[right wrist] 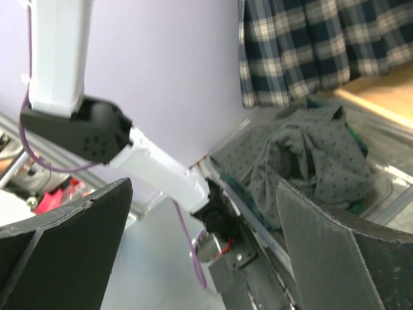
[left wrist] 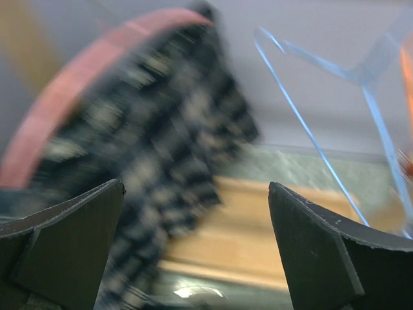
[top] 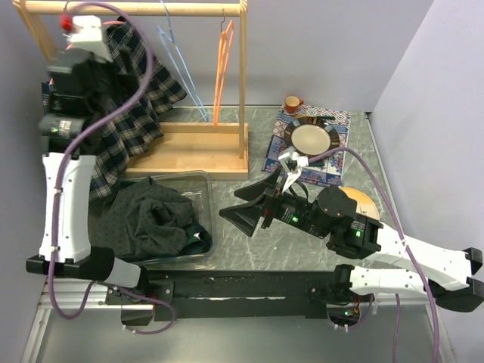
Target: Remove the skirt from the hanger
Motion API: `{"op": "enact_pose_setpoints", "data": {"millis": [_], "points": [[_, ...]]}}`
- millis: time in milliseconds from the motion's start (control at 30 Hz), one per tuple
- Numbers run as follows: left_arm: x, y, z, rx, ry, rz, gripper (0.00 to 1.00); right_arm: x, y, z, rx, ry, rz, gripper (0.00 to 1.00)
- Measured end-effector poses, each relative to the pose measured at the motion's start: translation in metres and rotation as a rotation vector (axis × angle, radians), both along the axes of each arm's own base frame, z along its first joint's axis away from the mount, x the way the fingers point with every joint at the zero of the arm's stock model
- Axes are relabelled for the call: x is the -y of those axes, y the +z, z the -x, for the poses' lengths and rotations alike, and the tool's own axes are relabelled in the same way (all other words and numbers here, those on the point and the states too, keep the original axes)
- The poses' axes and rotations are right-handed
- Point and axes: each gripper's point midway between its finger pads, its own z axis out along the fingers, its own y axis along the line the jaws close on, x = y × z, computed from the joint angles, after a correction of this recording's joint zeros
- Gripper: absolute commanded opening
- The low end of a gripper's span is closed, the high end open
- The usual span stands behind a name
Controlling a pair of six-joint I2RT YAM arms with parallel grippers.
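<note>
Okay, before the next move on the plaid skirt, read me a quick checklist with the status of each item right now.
1. Left gripper jaws open and empty: ok.
2. Skirt ahead of the left jaws: ok, though the left wrist view is blurred.
3. Skirt off the red hanger: not ok, it hangs from it.
4. How the hanger holds the skirt: cannot tell, too blurred.
5. Right gripper jaws open, empty, away from the rack: ok.
6. Blue hanger clear of the skirt: ok.
</note>
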Motion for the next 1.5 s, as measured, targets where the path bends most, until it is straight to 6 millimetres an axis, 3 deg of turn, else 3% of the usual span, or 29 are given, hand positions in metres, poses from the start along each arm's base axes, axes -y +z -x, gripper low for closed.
{"op": "enact_pose_setpoints", "data": {"millis": [133,200,233,400,567,667,733,900,1100,1300,1500], "points": [[-0.061,0.037,0.004,0.078,0.168,-0.020,0.96,-0.002,-0.011,0.004,-0.017,0.027,0.042,1.00],[-0.084,0.042,0.006,0.090,0.229,-0.023,0.96,-0.003,-0.017,0.005,-0.027,0.030,0.063,1.00],[-0.102,0.043,0.007,0.091,0.271,-0.025,0.95,-0.003,-0.019,0.005,-0.031,0.030,0.073,1.00],[-0.142,0.024,-0.012,0.043,0.311,-0.011,0.92,0.000,-0.027,0.003,-0.030,0.021,0.124,1.00],[-0.129,-0.017,-0.048,-0.052,0.172,0.030,0.89,-0.001,-0.010,0.001,0.004,0.013,0.126,1.00],[-0.124,-0.034,-0.056,-0.089,0.125,0.028,0.77,-0.002,0.000,0.000,0.025,0.009,0.111,1.00],[-0.123,-0.041,-0.059,-0.108,0.108,0.015,0.66,-0.002,0.000,-0.001,0.029,0.004,0.107,1.00],[-0.116,-0.052,-0.066,-0.128,0.048,0.008,0.59,-0.003,-0.013,-0.006,0.025,-0.017,0.129,1.00],[-0.095,-0.055,-0.059,-0.105,-0.052,0.027,0.45,-0.001,-0.014,-0.009,0.040,-0.031,0.136,1.00],[-0.083,-0.035,-0.048,-0.039,-0.089,0.047,0.33,0.003,-0.020,-0.007,0.044,-0.031,0.125,1.00],[-0.083,-0.018,-0.054,0.003,-0.090,0.059,0.38,0.003,-0.021,-0.008,0.046,-0.036,0.119,1.00]]}}
